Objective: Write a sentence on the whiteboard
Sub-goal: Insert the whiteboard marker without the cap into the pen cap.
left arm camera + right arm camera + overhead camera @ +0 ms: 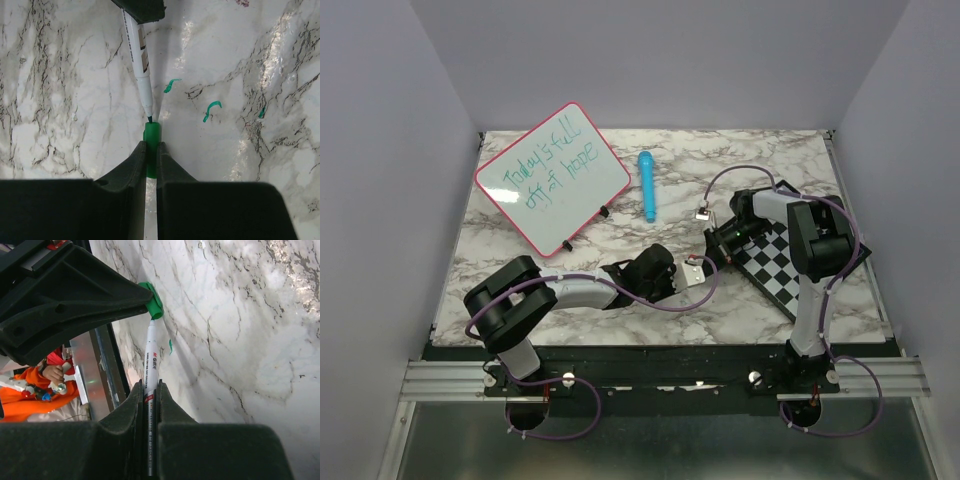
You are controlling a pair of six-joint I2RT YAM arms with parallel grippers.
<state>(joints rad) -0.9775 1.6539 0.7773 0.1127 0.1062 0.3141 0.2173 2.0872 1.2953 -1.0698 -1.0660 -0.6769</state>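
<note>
On the whiteboard (pixel 575 205) the sentence (pixel 548 168) stands written; my left fingers (pixel 142 152) clamp the green cap (pixel 151 132), right fingers (pixel 139 397) the marker (pixel 151 355); only capping remains, I judge.

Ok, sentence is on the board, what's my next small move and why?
Probably ease the marker straight into the green cap: the right gripper is shut on the marker, the left gripper on the cap, and the tip sits at the cap's mouth.

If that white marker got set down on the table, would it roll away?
Probably: the marker looks round and smooth, so it may roll. It seems stiff: straight though the right gripper pinches only one end.
</note>
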